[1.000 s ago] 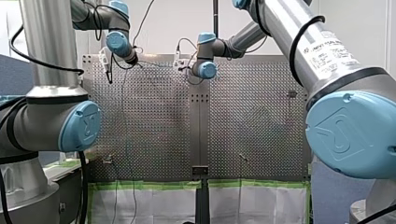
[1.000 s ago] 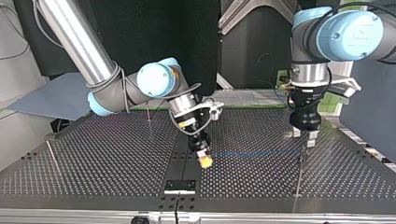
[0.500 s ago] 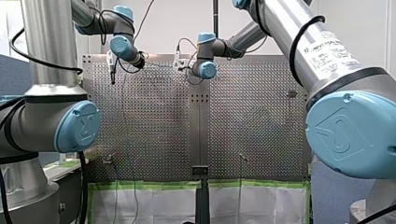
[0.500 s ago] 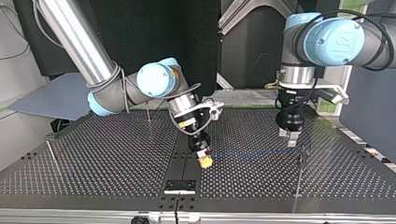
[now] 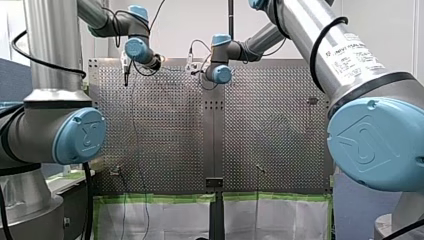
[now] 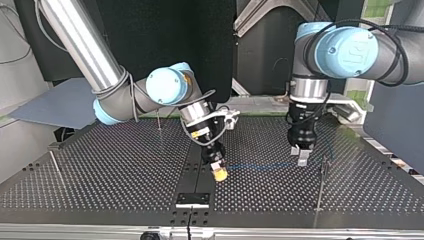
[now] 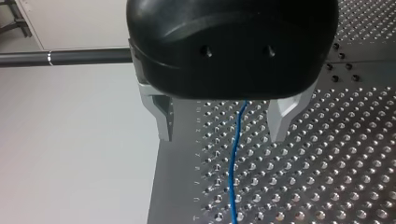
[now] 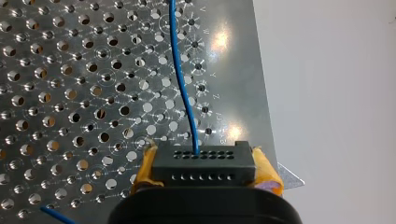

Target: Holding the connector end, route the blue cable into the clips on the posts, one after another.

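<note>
In the right wrist view, the yellow pads (image 8: 264, 170) of my right gripper (image 8: 204, 173) are shut on a black connector (image 8: 203, 163). The blue cable (image 8: 182, 84) leaves the connector and runs ahead over the perforated table (image 8: 70, 93). In the top view the right gripper (image 6: 218, 172) holds the connector low near the table's middle. From there the blue cable (image 6: 260, 165) runs to my left gripper (image 6: 299, 156). In the left wrist view the left gripper (image 7: 222, 133) is open. The cable (image 7: 235, 168) lies loose between its metal fingers (image 7: 161, 116).
A thin post (image 6: 322, 167) stands just beyond the left gripper at the top view's right. Two more posts stand at the back middle (image 6: 159, 121) and far left (image 6: 54, 161). A black bracket (image 6: 192, 199) sits at the near edge's middle.
My left arm has moved away from the post at the top view's right, toward the right gripper, its fingers still open. The right gripper and connector have stayed put.
</note>
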`<action>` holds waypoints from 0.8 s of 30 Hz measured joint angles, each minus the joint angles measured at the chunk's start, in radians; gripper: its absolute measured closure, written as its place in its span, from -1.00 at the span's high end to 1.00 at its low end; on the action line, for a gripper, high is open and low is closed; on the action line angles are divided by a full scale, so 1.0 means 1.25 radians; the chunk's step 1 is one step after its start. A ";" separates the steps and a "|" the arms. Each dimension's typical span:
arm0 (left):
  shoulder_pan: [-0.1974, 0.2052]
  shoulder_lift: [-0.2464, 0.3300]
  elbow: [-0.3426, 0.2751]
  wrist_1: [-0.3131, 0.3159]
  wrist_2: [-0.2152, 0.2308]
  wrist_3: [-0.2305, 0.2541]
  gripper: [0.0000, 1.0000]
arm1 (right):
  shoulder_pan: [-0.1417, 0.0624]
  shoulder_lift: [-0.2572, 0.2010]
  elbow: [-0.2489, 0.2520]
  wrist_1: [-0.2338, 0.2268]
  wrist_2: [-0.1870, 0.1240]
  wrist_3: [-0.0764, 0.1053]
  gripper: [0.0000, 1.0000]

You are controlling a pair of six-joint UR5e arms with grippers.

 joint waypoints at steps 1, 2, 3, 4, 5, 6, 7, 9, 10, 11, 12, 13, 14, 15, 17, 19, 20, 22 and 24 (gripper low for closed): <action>-0.003 -0.006 0.004 0.000 -0.004 0.002 0.99 | 0.000 0.000 0.000 0.000 0.000 0.000 -1.00; -0.006 -0.012 0.008 0.000 -0.008 0.004 0.99 | 0.000 0.000 0.000 0.000 0.000 0.000 -1.00; -0.011 -0.020 0.015 0.000 -0.014 0.006 0.99 | 0.000 0.000 0.000 0.000 0.000 0.000 -1.00; -0.014 -0.025 0.020 0.000 -0.020 0.008 0.99 | 0.000 0.000 0.000 0.000 0.000 0.000 -1.00; -0.018 -0.030 0.025 0.000 -0.026 0.009 0.99 | 0.000 0.000 0.000 0.000 0.000 0.000 -1.00; -0.021 -0.038 0.033 0.001 -0.035 0.010 0.99 | 0.000 0.000 0.000 0.001 0.000 0.000 -1.00; -0.024 -0.044 0.039 0.001 -0.042 0.010 0.99 | 0.000 0.000 0.000 0.001 0.000 0.000 -1.00; -0.030 -0.059 0.053 0.000 -0.054 0.011 0.99 | 0.000 0.000 0.000 0.001 0.000 0.000 -1.00; -0.032 -0.066 0.061 0.000 -0.059 0.012 0.99 | 0.000 0.000 0.000 0.001 0.000 0.000 -1.00; -0.034 -0.073 0.067 -0.001 -0.063 0.013 0.99 | 0.000 0.000 0.000 0.001 0.000 0.000 -1.00; -0.037 -0.083 0.075 -0.001 -0.070 0.015 0.99 | 0.000 0.000 0.000 0.002 0.000 0.000 -1.00; -0.039 -0.089 0.080 -0.001 -0.074 0.016 0.99 | 0.000 0.000 0.000 0.002 0.000 0.000 -1.00; -0.041 -0.093 0.083 -0.001 -0.077 0.017 0.99 | 0.000 0.000 0.000 0.003 0.000 -0.001 -1.00; -0.042 -0.098 0.086 -0.001 -0.080 0.018 0.99 | 0.000 0.000 0.000 0.004 0.000 -0.001 -1.00; -0.043 -0.101 0.088 -0.001 -0.082 0.019 0.99 | 0.000 0.000 0.000 0.004 0.000 -0.001 -1.00; -0.045 -0.104 0.091 0.002 -0.086 0.020 0.99 | 0.000 0.000 0.000 0.005 0.000 -0.001 -1.00; -0.045 -0.104 0.091 0.004 -0.087 0.020 0.99 | 0.000 0.000 0.000 0.005 0.000 -0.001 -1.00; -0.046 -0.105 0.093 0.008 -0.092 0.020 0.99 | 0.000 0.000 0.000 0.005 0.000 -0.001 -1.00; -0.046 -0.106 0.093 0.013 -0.097 0.020 0.99 | 0.000 0.000 0.000 0.006 0.000 -0.001 -1.00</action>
